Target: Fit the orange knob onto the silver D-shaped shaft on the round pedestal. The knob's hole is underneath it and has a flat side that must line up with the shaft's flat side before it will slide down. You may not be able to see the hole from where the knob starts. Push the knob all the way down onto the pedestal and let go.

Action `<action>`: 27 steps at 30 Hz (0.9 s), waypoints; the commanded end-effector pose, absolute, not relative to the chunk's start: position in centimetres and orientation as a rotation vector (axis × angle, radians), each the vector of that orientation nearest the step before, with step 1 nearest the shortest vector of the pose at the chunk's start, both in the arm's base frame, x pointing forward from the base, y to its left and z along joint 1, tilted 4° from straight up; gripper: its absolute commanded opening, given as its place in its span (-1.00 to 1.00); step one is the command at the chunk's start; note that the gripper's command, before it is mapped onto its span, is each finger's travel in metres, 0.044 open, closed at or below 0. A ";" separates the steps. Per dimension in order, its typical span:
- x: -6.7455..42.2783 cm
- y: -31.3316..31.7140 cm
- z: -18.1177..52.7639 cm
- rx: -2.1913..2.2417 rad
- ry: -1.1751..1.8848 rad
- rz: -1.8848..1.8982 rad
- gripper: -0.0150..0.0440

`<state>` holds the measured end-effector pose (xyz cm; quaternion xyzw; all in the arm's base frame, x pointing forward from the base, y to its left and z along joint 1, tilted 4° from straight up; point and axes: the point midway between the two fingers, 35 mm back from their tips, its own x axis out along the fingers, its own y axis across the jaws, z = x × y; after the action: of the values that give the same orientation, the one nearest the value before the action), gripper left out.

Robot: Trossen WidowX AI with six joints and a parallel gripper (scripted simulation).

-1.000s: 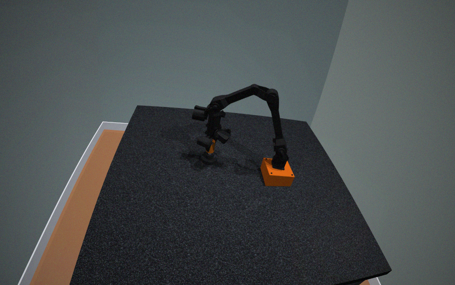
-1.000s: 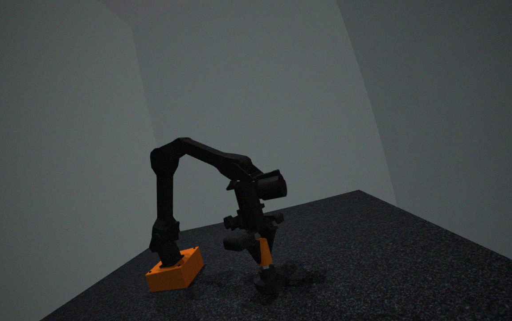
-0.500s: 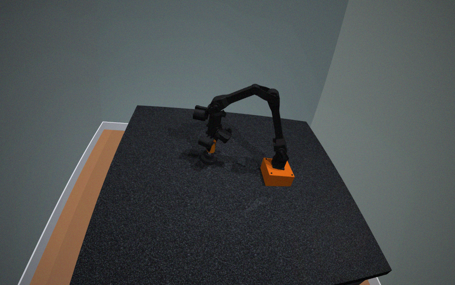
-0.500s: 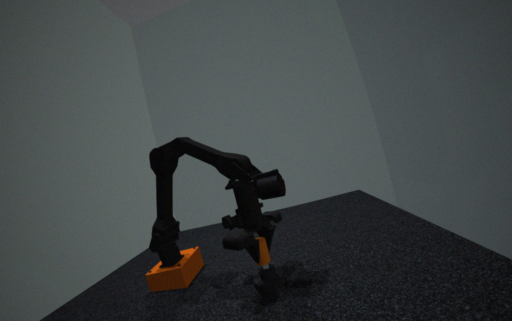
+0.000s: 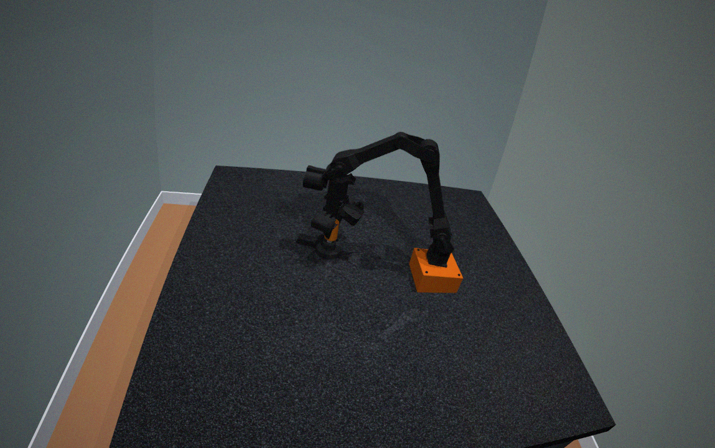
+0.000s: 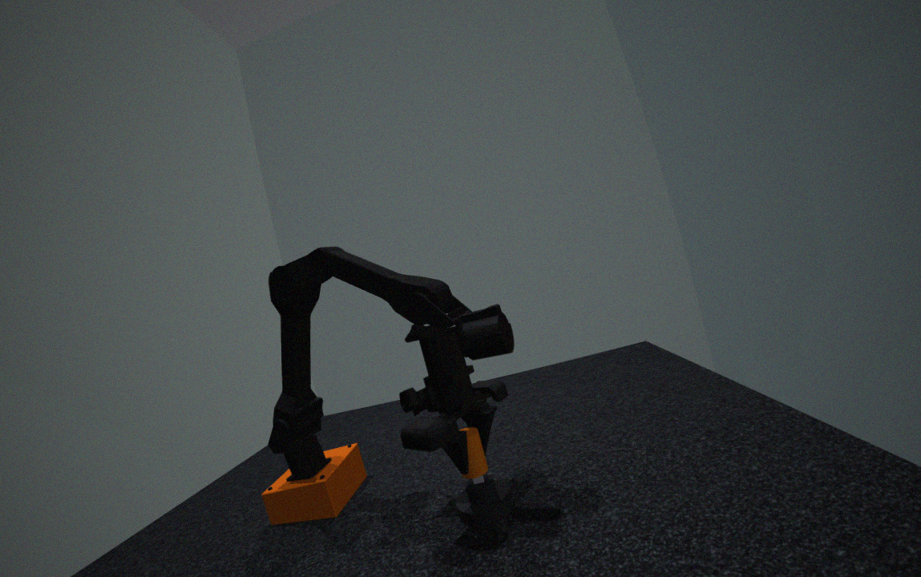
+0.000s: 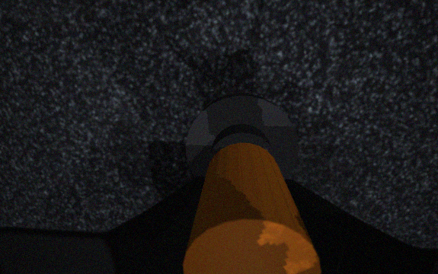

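Observation:
My gripper (image 5: 331, 229) (image 6: 469, 448) is shut on the orange knob (image 5: 335, 229) (image 6: 475, 450) (image 7: 247, 198), a cylinder held upright. The knob sits directly over the round dark pedestal (image 5: 328, 250) (image 6: 486, 513) (image 7: 241, 112). In the exterior view a short piece of the silver shaft (image 6: 477, 482) shows between the knob's bottom and the pedestal. In the wrist view the knob's lower end covers the pedestal's middle and the shaft is hidden. The knob's hole is not visible.
The arm's orange base block (image 5: 435, 272) (image 6: 314, 487) stands on the black speckled tabletop (image 5: 293, 345) (image 6: 664, 459) to one side of the pedestal. An orange floor with a white baseboard shows beyond the tabletop on the left.

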<state>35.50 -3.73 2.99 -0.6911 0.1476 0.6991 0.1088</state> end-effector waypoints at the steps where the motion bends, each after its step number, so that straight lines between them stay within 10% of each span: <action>1: 35.6 -3.7 2.9 -2.040 0.428 2.057 -0.49; 27: 35.8 -3.8 3.0 -2.069 0.378 2.090 -0.49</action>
<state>35.90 -3.77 3.01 -0.6943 0.1293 0.7021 0.0908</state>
